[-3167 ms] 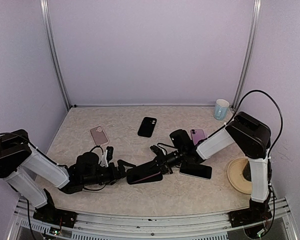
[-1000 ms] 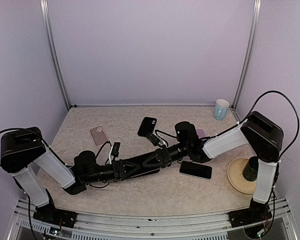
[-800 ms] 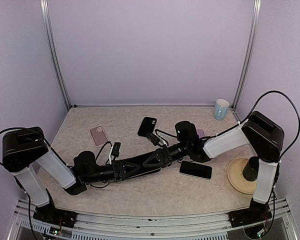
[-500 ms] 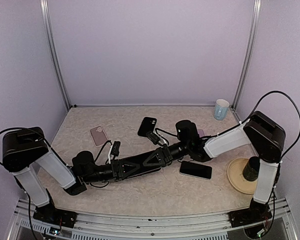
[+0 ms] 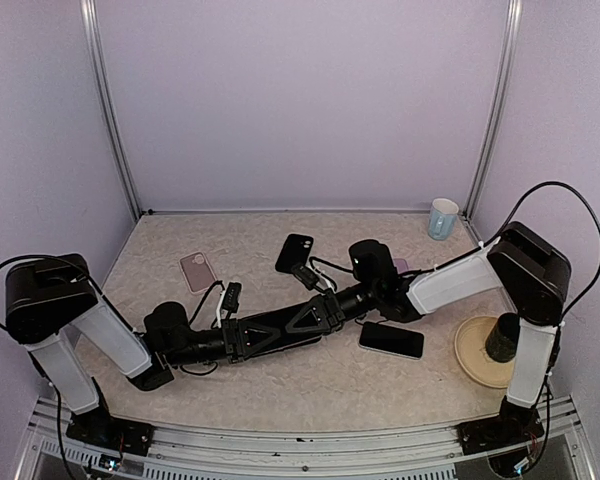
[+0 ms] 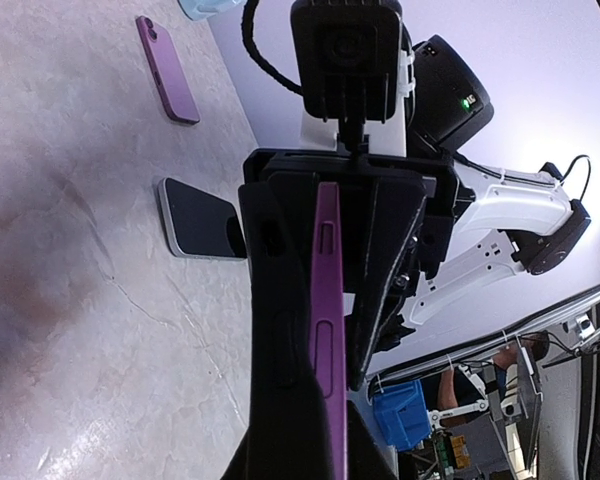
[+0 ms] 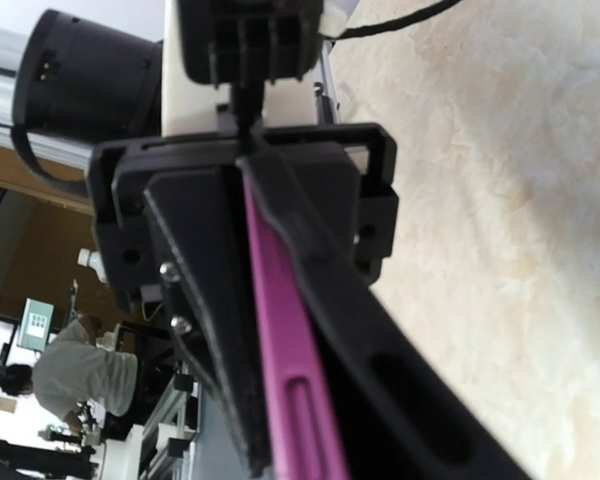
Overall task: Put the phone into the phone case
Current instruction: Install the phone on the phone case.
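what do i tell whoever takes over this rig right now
Left fingers: closed on the purple phone, held between the two arms.
Right fingers: around the same phone from the far end; grip unclear.
Black case: lying along one side of that phone, between the fingers.
Done: phone and case brought together.
Left: the phone's purple edge shows bare, so it looks not fully seated; press it in.
A black phone lies flat on the table, untouched.
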You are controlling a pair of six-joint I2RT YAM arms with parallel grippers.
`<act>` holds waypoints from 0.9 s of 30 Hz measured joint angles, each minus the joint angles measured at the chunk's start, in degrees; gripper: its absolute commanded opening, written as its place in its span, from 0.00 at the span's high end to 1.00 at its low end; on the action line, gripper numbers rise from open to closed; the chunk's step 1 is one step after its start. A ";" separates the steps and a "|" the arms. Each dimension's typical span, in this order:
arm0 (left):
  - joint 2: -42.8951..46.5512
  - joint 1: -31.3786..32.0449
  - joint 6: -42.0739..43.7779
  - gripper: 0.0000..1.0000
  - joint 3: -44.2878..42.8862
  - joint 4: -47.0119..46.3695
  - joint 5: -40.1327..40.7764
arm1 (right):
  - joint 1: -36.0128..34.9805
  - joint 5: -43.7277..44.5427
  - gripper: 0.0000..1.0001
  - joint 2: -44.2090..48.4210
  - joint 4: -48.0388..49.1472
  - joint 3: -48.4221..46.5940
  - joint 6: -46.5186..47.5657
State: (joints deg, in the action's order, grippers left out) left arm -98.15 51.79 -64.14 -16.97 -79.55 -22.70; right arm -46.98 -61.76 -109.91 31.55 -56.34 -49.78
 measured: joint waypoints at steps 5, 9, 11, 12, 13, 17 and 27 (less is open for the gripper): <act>-0.09 0.00 0.02 0.90 0.02 0.13 0.02 | 0.00 -0.13 0.71 0.55 -1.31 -0.20 0.90; -0.09 0.00 0.09 0.92 0.02 -0.09 -0.02 | 0.02 0.07 0.67 1.42 -2.75 -0.31 1.79; -0.09 0.09 0.09 0.93 0.02 -0.20 -0.04 | 0.15 0.33 0.66 2.05 -3.87 -0.31 2.45; -0.09 0.11 0.09 0.93 0.02 -0.26 -0.09 | 0.15 0.46 0.66 2.29 -4.35 -0.31 2.67; -0.09 0.17 0.11 0.94 0.02 -0.37 -0.11 | 0.15 0.52 0.65 2.56 -4.81 -0.31 3.02; -0.09 0.33 0.17 0.96 0.02 -0.55 -0.24 | 0.15 0.50 0.64 3.13 -6.43 -0.33 4.15; -0.09 0.39 0.44 0.99 0.07 -0.59 -0.68 | 0.37 0.90 0.62 4.87 -11.54 -0.35 7.32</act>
State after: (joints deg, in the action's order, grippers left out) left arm -98.24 52.18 -63.70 -16.91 -80.14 -23.38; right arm -46.61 -60.86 -105.03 20.01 -56.69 -42.46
